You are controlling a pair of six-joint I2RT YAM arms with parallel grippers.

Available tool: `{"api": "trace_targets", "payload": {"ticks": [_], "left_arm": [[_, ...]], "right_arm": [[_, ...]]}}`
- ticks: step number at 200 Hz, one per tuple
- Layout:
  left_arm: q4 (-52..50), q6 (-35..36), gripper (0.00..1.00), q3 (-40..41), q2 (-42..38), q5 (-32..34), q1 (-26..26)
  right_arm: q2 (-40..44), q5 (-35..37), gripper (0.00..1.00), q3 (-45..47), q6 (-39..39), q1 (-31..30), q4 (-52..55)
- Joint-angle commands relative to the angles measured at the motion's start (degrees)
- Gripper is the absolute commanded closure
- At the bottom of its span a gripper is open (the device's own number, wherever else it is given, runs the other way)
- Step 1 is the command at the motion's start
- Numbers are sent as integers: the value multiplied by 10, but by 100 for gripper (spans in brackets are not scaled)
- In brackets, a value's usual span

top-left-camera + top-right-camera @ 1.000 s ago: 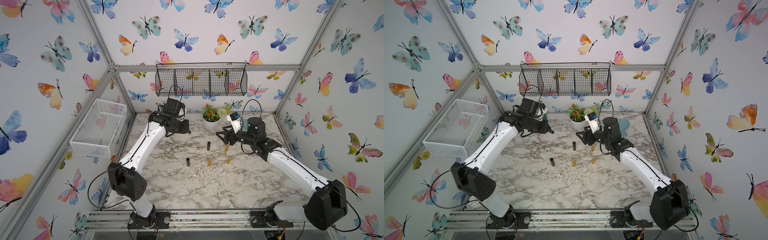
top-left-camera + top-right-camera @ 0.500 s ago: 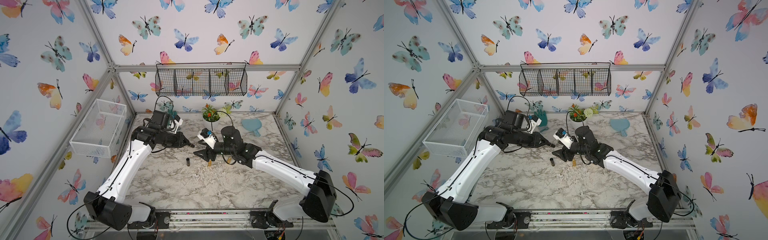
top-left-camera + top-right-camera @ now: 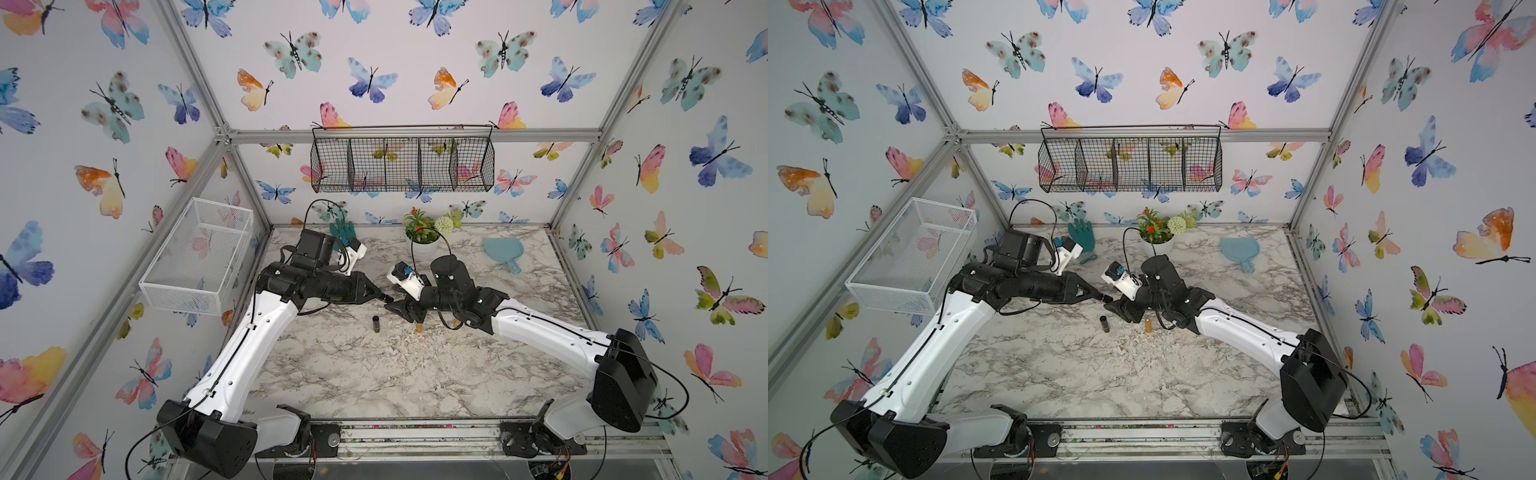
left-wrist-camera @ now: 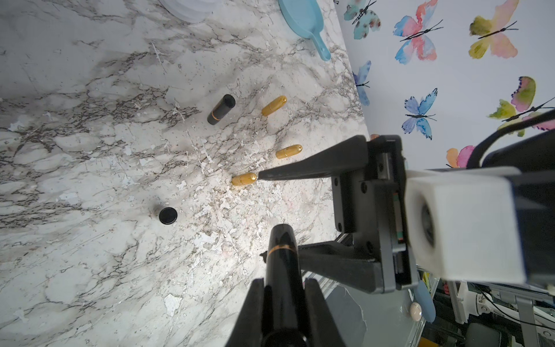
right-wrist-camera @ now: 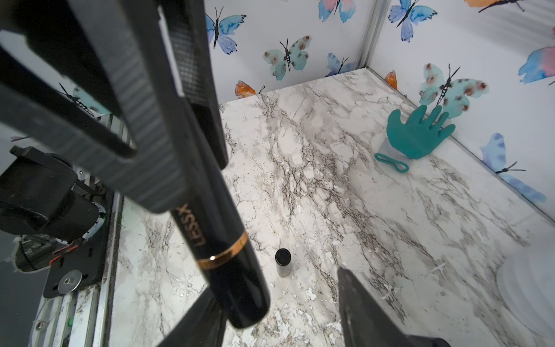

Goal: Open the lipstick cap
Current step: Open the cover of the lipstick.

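Note:
My left gripper (image 4: 283, 282) is shut on a black lipstick (image 4: 282, 264) with a gold band, held level above the table's middle. Its cap end (image 5: 243, 297) points at my right gripper (image 5: 274, 282). That gripper is open, its jaws standing on either side of the cap end. One finger (image 5: 195, 321) lies close against the cap and the other finger (image 5: 360, 309) stands well clear. In both top views the left gripper (image 3: 383, 297) (image 3: 1104, 297) and the right gripper (image 3: 395, 309) (image 3: 1115, 308) meet tip to tip.
On the marble stand a second black lipstick (image 3: 376, 324) (image 5: 283, 261), a third one (image 4: 220, 109) and three gold tubes (image 4: 244, 179) (image 4: 289, 151) (image 4: 274, 105). At the back are a green glove (image 3: 343, 230), a flower pot (image 3: 424, 243) and a blue dustpan.
Both arms have swung from the back of the table down toward its middle. The left gripper carried the black lipstick along, and the right gripper now straddles its cap end.

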State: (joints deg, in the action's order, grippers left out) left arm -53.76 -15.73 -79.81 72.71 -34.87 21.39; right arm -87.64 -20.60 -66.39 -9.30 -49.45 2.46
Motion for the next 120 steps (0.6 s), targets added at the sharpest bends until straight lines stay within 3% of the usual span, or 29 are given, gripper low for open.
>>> {"api": "trace_targets", "payload": {"ticks": [1,54,79,120], "left_arm": [[4,5,94,1,1,-16,-1],[0,9,94,-4,24,-10,0],[0,10,94,-12,30,-10,0],[0,10,95,-20,37,-11,-1]], "right_arm": [[-8,-3,50,-25,-10,-4,-12],[-7,-1,51,-27,-20,-15,-5],[-7,0,60,-25,-23,-17,-5],[-1,9,86,-19,-29,-20,-8]]}}
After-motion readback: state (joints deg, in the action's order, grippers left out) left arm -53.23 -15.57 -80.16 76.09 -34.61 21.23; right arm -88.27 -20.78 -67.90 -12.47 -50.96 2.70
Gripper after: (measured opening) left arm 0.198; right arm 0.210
